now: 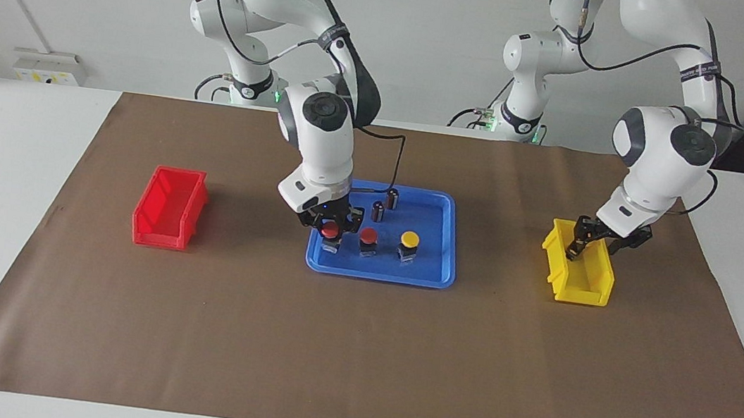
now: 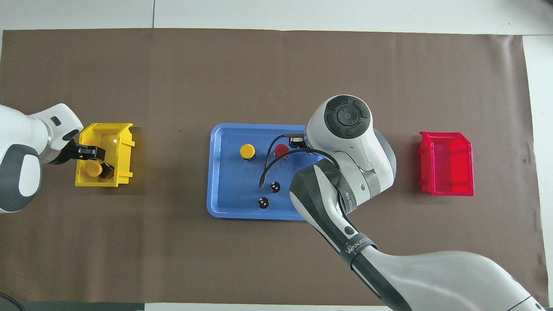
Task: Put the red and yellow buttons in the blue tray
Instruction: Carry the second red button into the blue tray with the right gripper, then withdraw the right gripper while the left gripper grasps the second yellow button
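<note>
Bright, even light; soft shadows

The right arm [image 2: 414, 272] carries a dark band [image 2: 357, 247] printed in white capitals. The lettering is only partly legible and begins "WAN". No other marking is readable.

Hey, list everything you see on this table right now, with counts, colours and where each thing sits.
blue tray: one, blue, mid-table
red buttons: two, red caps; one in the tray, one gripped over it
yellow buttons: two, yellow caps; one in the tray, one in the yellow bin
dark cylinders: two, in the tray
red bin: one, right arm's end
yellow bin: one, left arm's end
right gripper: fingers shut on a red button
left gripper: at the yellow bin
</note>
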`<state>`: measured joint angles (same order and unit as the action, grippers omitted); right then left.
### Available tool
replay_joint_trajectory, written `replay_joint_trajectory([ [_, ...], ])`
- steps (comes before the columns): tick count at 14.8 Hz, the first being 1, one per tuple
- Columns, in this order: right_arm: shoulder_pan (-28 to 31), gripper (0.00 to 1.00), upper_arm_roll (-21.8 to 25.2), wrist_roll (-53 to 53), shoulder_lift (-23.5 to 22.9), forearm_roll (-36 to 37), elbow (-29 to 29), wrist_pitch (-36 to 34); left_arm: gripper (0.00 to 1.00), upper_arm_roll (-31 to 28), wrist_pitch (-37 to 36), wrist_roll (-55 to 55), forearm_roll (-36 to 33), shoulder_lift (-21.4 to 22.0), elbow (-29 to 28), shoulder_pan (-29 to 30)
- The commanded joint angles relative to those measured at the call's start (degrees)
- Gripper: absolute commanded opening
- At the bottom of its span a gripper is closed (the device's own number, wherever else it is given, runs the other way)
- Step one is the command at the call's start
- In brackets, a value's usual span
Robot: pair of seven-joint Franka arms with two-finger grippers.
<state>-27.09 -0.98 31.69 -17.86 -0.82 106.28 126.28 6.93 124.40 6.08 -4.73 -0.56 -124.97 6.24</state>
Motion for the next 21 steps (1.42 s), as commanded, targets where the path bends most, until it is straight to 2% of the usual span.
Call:
replay_joint_trajectory([
  [1,0.2,0.32,-0.16,0.92,1.6,0.03,3.4,2.3,0.71,-0.43,1.28,-0.46,1.21,2.58,-3.0,-0.09],
  [5,0.2,0.45,-0.16,1.1,1.78,-0.06,4.29,3.7,0.7,-0.43,1.81,-0.46,6.12,2.23,-3.09,-0.44],
  [6,0.2,0.52,-0.16,1.1,1.78,0.03,4.37,4.23,0.7,-0.43,1.81,-0.46,6.57,2.23,-3.08,-0.44],
  [9,0.55,1.0,-0.07,0.57,1.61,0.03,3.41,4.41,0.7,-0.52,1.54,-0.02,6.58,2.41,-3.35,-0.27],
  [11,1.33,1.0,0.01,0.57,1.95,0.11,0.7,2.49,0.7,-0.61,1.8,0.25,6.58,2.5,-3.78,-0.09],
  [13,3.87,1.0,0.28,0.05,3.62,0.99,-2.99,-4.08,0.7,-0.61,1.54,0.33,6.58,2.41,-3.87,-0.09],
  [18,16.35,1.0,0.45,-11.99,14.07,1.17,-5.38,-23.32,0.7,-0.61,1.9,1.56,6.58,1.88,-3.96,-0.35],
  [21,23.55,1.0,0.89,-19.7,20.04,2.75,-6.16,-31.95,0.7,-0.69,1.81,2.53,6.49,2.05,-4.66,0.08],
])
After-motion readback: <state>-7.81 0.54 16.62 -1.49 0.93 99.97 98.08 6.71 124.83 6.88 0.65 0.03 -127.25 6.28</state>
